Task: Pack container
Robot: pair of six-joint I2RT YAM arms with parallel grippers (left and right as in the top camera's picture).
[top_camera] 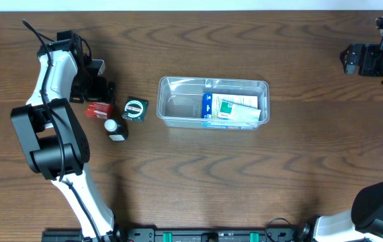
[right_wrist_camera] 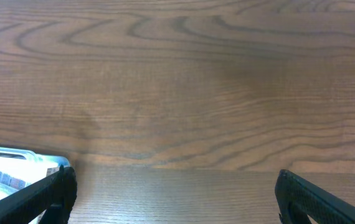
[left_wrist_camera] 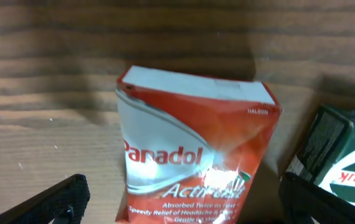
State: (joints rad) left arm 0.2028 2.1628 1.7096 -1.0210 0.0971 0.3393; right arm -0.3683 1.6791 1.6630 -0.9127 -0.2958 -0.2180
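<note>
Left gripper [left_wrist_camera: 180, 193] was wide open with nothing in it, fingers either side of the red-and-white cardboard Panadol box [left_wrist_camera: 190, 143]. The box's long axis ran across the line between the fingers, so a close would probably take its short width. The clear rectangular plastic container [top_camera: 178, 106] sat mid-table to that gripper's right, long side running left-right, with the left half bare and a blue-and-white carton [top_camera: 232, 109] in the right half. The dark green packet [top_camera: 135, 109] lay between box and container, and the small black bottle with a white cap [top_camera: 115, 128] was just beside them. Right gripper [top_camera: 353, 59] was open, empty, and well apart at the far right. Left arm was clearly nearer.
</note>
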